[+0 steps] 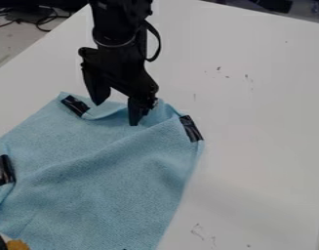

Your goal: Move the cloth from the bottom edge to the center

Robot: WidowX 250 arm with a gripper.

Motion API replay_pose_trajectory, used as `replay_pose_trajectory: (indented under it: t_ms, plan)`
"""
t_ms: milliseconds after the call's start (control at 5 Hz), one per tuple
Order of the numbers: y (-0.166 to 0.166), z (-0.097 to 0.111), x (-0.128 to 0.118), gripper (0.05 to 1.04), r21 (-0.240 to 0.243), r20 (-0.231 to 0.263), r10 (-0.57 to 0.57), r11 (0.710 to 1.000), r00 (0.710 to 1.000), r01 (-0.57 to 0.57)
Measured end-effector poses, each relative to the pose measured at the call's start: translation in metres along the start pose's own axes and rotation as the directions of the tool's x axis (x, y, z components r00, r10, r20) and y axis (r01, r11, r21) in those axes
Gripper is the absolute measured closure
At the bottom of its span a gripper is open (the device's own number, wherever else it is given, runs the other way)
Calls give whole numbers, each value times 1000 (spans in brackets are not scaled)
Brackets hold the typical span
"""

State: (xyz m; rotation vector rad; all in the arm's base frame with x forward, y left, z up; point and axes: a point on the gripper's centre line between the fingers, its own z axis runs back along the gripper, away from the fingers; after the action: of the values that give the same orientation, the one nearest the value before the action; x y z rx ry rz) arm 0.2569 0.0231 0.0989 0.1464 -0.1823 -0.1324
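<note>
The black gripper [117,111] hangs down over the upper end of the light blue cloth [116,180]. Its two fingers are apart, one to the left and one to the right, with their tips at the cloth's top edge. The cloth lies spread with wrinkles over the lower left of the view and runs out at the bottom and left edges. Black tape strips mark its top left corner, its top right corner and a folded part at the left edge. Some fabric bunches up around the right fingertip; whether it is touched cannot be told.
The white table [259,112] extends to the right of the cloth and behind it, with small dark marks on its surface. Dark cables [41,20] lie beyond the table's edge at the upper left. A small orange and white item [18,244] shows at the bottom left corner.
</note>
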Motion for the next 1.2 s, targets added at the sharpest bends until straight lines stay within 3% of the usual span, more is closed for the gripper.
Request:
replay_pose_trajectory:
  t_ms: [400,600,1000,1200]
  plan:
    - [2,-19,2,83,14,-66,-10,1000,998,11]
    - [13,-29,13,83,-1,-64,-29,1000,998,29]
    - [45,-76,26,83,-42,-16,-55,998,998,54]
    - [53,-90,23,83,-57,-19,-48,997,999,47]
